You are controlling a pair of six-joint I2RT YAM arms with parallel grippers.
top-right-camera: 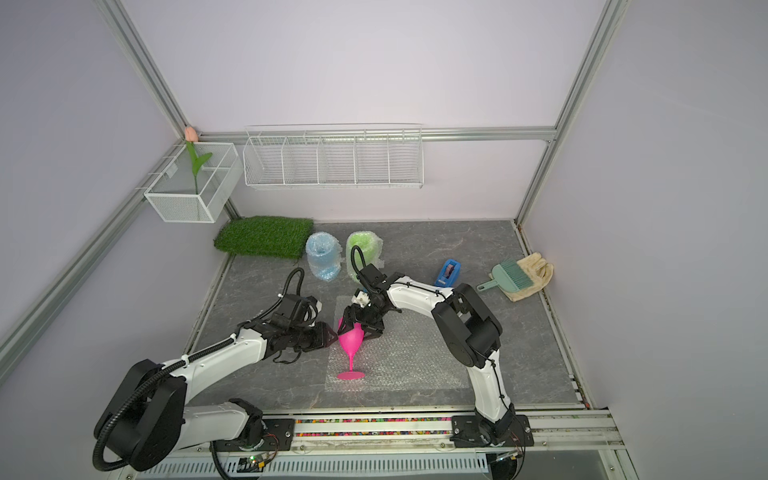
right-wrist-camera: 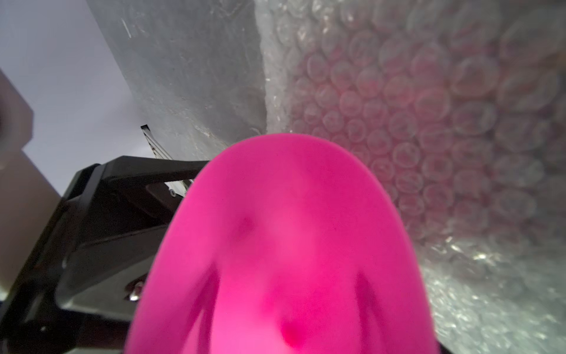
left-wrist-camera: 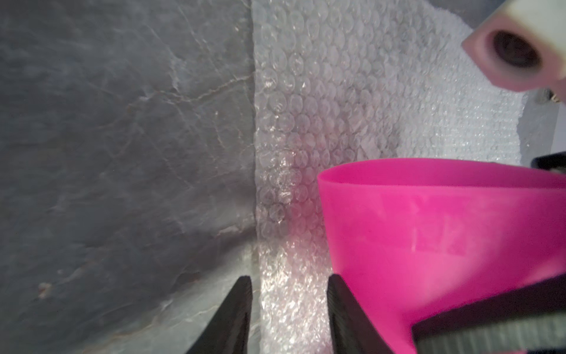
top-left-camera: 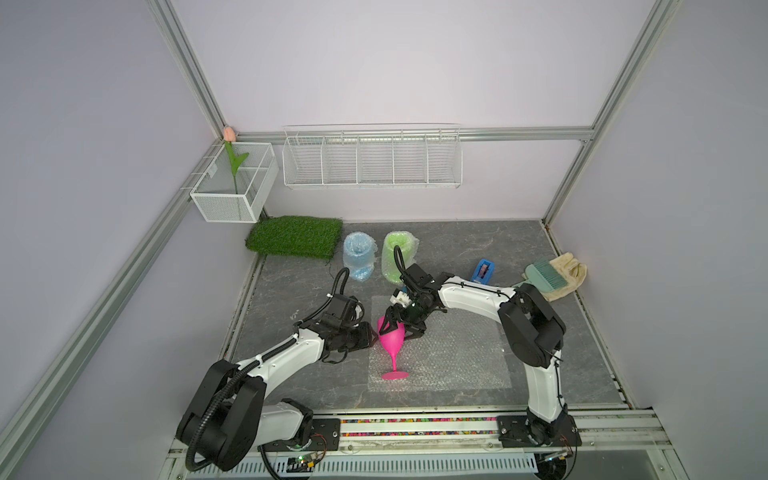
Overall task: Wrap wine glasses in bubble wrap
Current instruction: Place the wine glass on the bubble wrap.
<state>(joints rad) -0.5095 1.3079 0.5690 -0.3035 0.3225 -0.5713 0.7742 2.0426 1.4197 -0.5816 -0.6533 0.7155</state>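
Off the far-left corner of the flat, clear bubble wrap sheet point(top-left-camera: 457, 357), which lies on the grey marbled surface point(top-left-camera: 469, 249), sits a green artificial-grass mat point(top-left-camera: 295, 237). At the sheet's left edge the left gripper point(left-wrist-camera: 288, 280) reaches in sideways. Its jaws stand apart with nothing between them, and the left wrist view shows the sheet's edge through the gap. Whether they touch the sheet I cannot tell.

Just beyond the sheet's far edge stand a sky blue plastic goblet point(top-left-camera: 358, 253) and, to its right, a lime green plastic goblet point(top-left-camera: 405, 245), each rolled in its own bubble wrap.

On the sheet, near its left edge, is the hot pink plastic stemmed goblet point(top-left-camera: 392, 343), lying on its side with its round foot toward the front and its bowl toward the back. The right gripper point(top-left-camera: 401, 332) hangs over the bowl with its jaws set wide, one on either side, and appears to grip the bowl.

Off the sheet's far-right corner lies a small blue tape dispenser point(top-left-camera: 483, 270).

Two of the three goblets look finished. The pink one looks only positioned on its sheet, so the sheet must yet be rolled around it and probably secured.
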